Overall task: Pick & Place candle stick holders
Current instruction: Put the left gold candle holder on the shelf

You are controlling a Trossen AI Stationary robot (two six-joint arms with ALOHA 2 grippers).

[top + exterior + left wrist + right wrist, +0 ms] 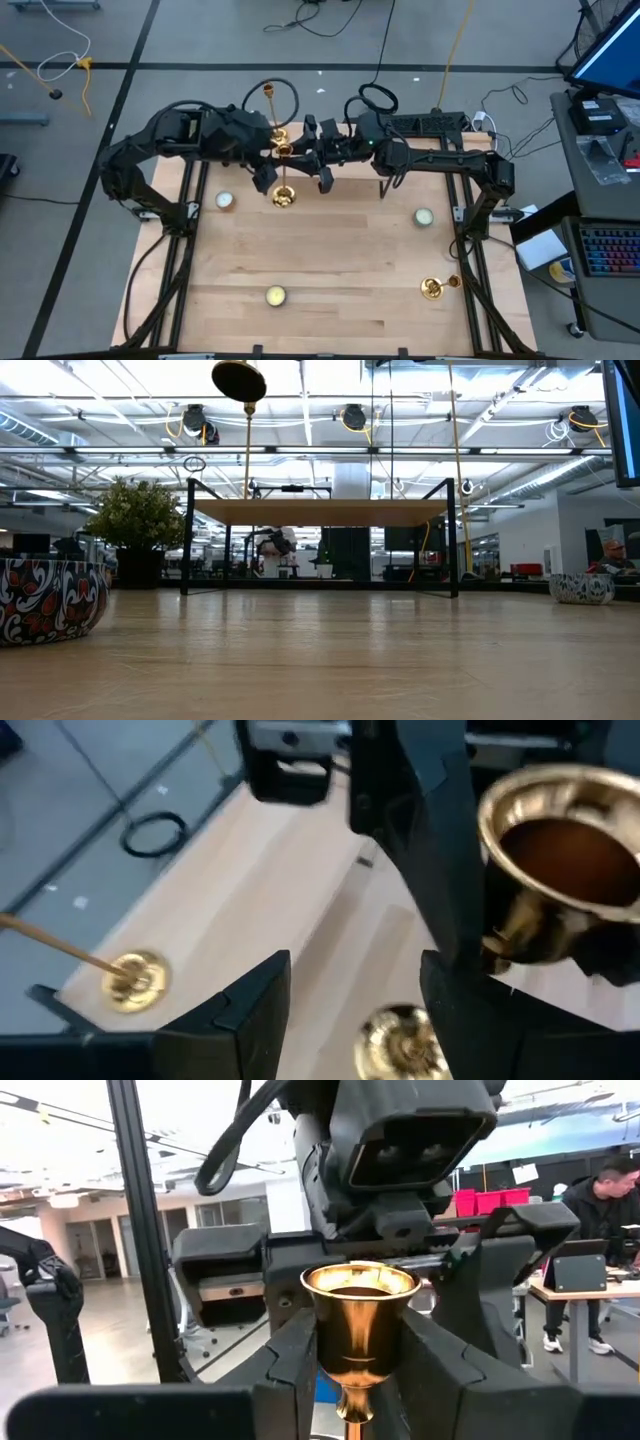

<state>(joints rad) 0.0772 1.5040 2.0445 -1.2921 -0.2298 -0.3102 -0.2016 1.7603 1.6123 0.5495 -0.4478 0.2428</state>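
We saw the right gripper (362,1380) pinching a shiny gold candlestick (360,1325) by its stem, cup flared, above the table's (330,260) far middle. The left gripper (350,1010) hung spread beside it. Two more candlesticks (284,196) (436,287) rested there.

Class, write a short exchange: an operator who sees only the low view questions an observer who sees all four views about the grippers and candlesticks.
Operator: Is any candlestick gripped?
Observer: Yes. The right gripper is shut on a candlestick, just below its cup.
Operator: And the left gripper?
Observer: The left gripper is open and empty, facing the right one.
Operator: Any others on the table?
Observer: A second candlestick sits near the right edge of the table.
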